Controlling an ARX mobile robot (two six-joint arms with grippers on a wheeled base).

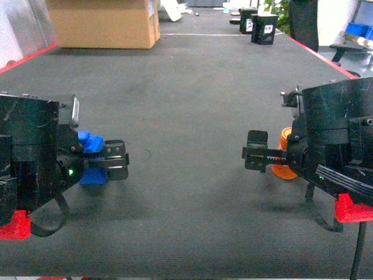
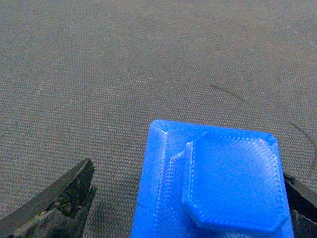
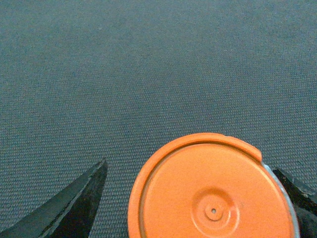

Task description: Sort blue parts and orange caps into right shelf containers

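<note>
— Handling check: what are you seeing on the mat (image 1: 192,192)?

— I'm reading the blue part (image 2: 218,183) as light, rigid printed plastic; I'm planning to grip its flat sides. It's sitting between the left gripper (image 1: 115,159)'s spread fingers, one gap showing. The orange cap (image 3: 213,191) is looking smooth, slippery, hollow; the right gripper (image 1: 256,153) is straddling it, fingers apart. Both are resting on the mat.

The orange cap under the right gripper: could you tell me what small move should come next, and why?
Probably close the right gripper. The orange cap sits between its open fingers on the mat, one finger apart from it, so nothing grips it yet.
</note>
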